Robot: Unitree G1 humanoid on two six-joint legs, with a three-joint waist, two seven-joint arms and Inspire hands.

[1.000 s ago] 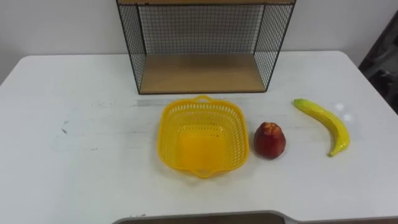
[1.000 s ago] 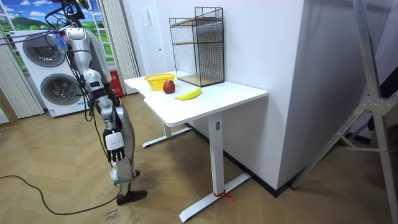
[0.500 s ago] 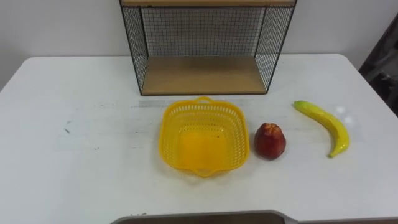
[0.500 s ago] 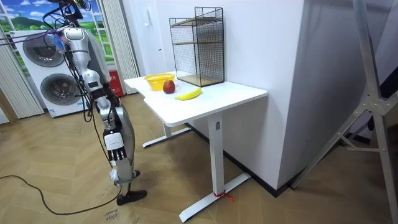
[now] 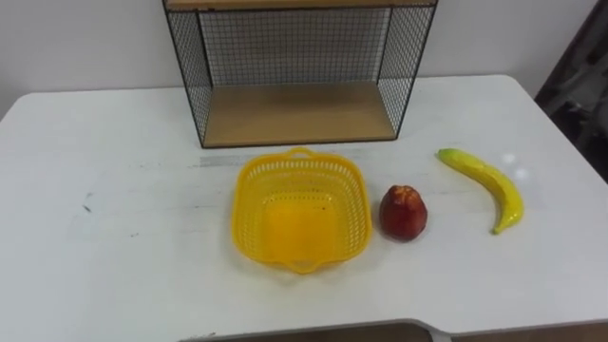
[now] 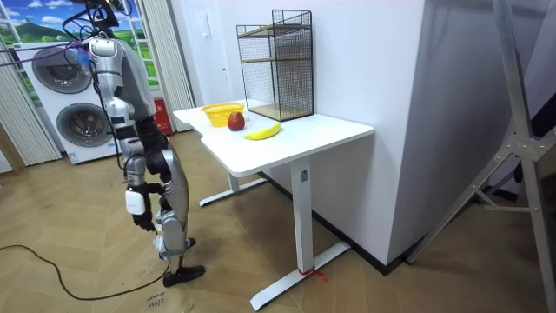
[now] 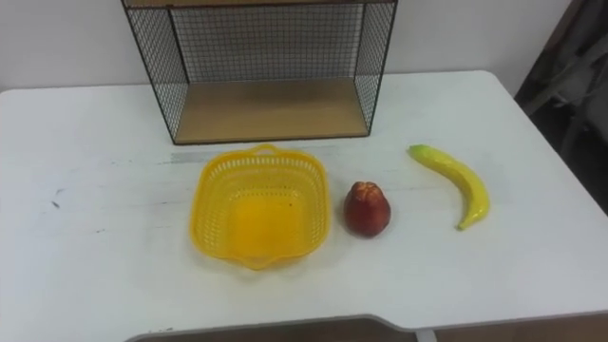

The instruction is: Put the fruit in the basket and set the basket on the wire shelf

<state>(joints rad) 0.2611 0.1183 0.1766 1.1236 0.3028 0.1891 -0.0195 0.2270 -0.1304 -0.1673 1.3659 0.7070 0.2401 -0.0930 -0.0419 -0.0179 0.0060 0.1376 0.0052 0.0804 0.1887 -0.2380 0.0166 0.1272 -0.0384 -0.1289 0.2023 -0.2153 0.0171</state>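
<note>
- One yellow basket sits on the white counter, just in front of the wire shelf.
- Two pieces of fruit lie on the counter outside the basket, both to its right. One red apple is just beside the basket's right wall, and one banana is farther right, apart from the apple.
- One wire shelf stands at the back of the counter against the wall, with a wooden board as its floor.
- One right robot hand hangs low beside the robot's hip. It is too small in the room view to tell how its fingers are set.
- The robot stands on wooden floor at the room view's left of the counter, a step away from it.
- Two washing machines are stacked behind the robot.
</note>
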